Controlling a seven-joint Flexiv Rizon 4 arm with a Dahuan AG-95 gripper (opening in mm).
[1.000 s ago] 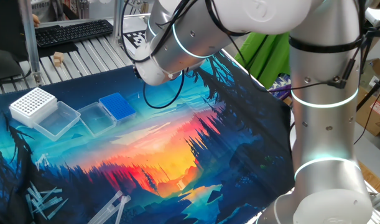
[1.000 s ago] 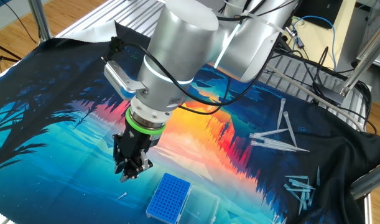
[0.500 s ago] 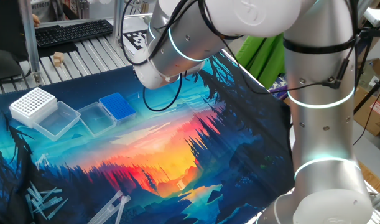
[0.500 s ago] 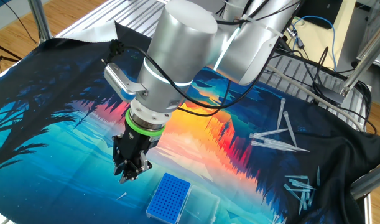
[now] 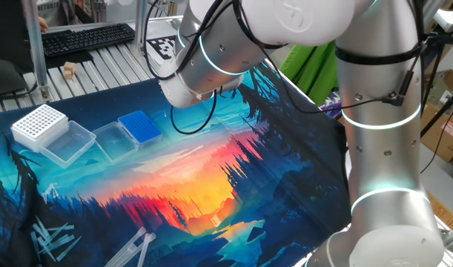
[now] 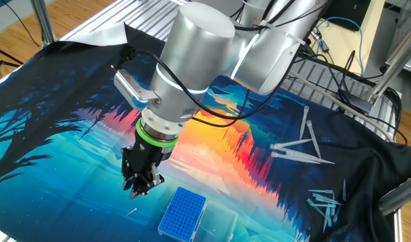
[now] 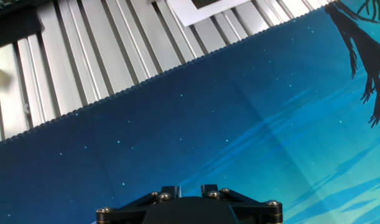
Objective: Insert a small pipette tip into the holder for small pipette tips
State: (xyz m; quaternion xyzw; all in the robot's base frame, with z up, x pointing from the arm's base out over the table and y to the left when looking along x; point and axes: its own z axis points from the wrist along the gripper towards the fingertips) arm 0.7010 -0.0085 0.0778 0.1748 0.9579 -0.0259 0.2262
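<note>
The holder for small pipette tips (image 5: 139,126) is a bright-blue rack with a fine grid of holes, joined to a clear tray (image 5: 111,142). In the other fixed view the holder (image 6: 183,212) lies at the near edge. My gripper (image 6: 138,190) hangs just left of it, a little above the mat. The black fingers stand close together and hold nothing; a whitish sliver lies on the mat below them, the small pipette tip (image 6: 133,195). The hand view shows the gripper's (image 7: 190,188) base over blue mat. In the first fixed view the arm hides the fingers.
A white box (image 5: 39,123) with bigger holes stands on a second clear tray left of the holder. Loose larger tips lie scattered on the mat (image 6: 296,151) and in a pile (image 6: 324,202). Aluminium rails (image 7: 84,56) and a keyboard (image 5: 85,37) lie beyond the mat's edge.
The arm's wrist has shifted slightly; the gripper stays beside the blue holder with the same narrow gap.
</note>
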